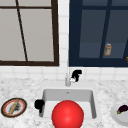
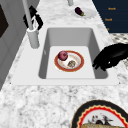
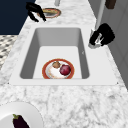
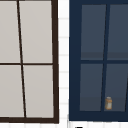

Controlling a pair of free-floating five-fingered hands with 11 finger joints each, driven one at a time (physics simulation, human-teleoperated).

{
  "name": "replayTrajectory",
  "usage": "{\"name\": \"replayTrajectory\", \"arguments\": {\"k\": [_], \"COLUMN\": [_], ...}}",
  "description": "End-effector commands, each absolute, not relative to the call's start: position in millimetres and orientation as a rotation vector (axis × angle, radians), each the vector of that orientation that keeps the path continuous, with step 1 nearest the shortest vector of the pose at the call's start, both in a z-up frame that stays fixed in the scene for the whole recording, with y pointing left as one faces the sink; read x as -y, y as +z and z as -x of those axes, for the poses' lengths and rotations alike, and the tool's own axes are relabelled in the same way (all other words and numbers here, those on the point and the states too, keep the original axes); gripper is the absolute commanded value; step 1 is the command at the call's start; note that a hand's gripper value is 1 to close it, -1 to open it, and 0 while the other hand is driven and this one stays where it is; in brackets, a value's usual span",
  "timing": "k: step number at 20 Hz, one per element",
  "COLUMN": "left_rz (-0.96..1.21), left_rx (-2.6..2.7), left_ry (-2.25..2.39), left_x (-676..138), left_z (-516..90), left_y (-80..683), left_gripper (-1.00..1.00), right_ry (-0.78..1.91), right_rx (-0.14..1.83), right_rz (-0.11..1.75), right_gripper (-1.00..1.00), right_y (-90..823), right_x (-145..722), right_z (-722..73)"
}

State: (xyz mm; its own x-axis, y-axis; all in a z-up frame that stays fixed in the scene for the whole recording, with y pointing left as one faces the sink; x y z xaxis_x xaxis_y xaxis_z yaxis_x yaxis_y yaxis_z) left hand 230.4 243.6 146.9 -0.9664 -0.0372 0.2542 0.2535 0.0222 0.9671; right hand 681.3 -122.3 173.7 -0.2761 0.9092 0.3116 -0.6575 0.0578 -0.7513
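In the front view, the right hand (image 1: 76, 74) is seen at the faucet (image 1: 68, 76), its fingers curled about the small lever at the faucet's base, while the left hand (image 1: 39, 104) hangs at the left rim of the sink (image 1: 47, 93) with fingers bent downward and nothing held. A glossy red sphere (image 1: 67, 114) (smooth and perfectly round) covers the front of the basin. On the speckled marble surface (image 1: 22, 86) a dark-rimmed round plate (image 1: 14, 107) carrying a long tan piece of food is set at the left, and a white plate (image 1: 119, 115) with a purple eggplant (image 1: 123, 109) at the right. In the left side view, the right hand (image 2: 33, 18) is shown wrapped around the lever beside the cylindrical grey faucet (image 2: 32, 35); the left hand (image 2: 111, 57) hovers over the right-hand rim of the rectangular sink (image 2: 67, 35), fingers relaxed and drooping. Within the basin a round red-rimmed plate (image 2: 60, 67) is seen, bearing a dark red apple (image 2: 63, 55) and a small brownish lump (image 2: 71, 63). In the right side view, the same plate (image 3: 46, 72) and apple (image 3: 65, 69) are seen on the flat sink floor, the right hand (image 3: 103, 35) clasped on the lever, the left hand (image 3: 35, 11) by the far rim. In the upper view, a pale paned window (image 4: 27, 60) and a dark blue glazed cabinet (image 4: 100, 60) holding a small jar (image 4: 108, 103) are shown.
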Motion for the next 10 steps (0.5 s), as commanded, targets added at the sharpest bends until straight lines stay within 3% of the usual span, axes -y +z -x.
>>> {"name": "replayTrajectory", "arguments": {"k": [1,10], "left_rz": [0.225,0.225], "left_rx": [2.085,2.085], "left_ry": [-2.049,-2.049], "left_x": [-244,-244], "left_z": [-230,-230], "left_y": [147,147], "left_gripper": [0.0,0.0], "right_ry": [1.54,1.503], "right_rx": [1.015,1.064], "right_rz": [0.271,0.252], "right_gripper": [1.0,1.0], "right_y": [153,149], "right_x": [132,143], "right_z": [-679,-682]}}
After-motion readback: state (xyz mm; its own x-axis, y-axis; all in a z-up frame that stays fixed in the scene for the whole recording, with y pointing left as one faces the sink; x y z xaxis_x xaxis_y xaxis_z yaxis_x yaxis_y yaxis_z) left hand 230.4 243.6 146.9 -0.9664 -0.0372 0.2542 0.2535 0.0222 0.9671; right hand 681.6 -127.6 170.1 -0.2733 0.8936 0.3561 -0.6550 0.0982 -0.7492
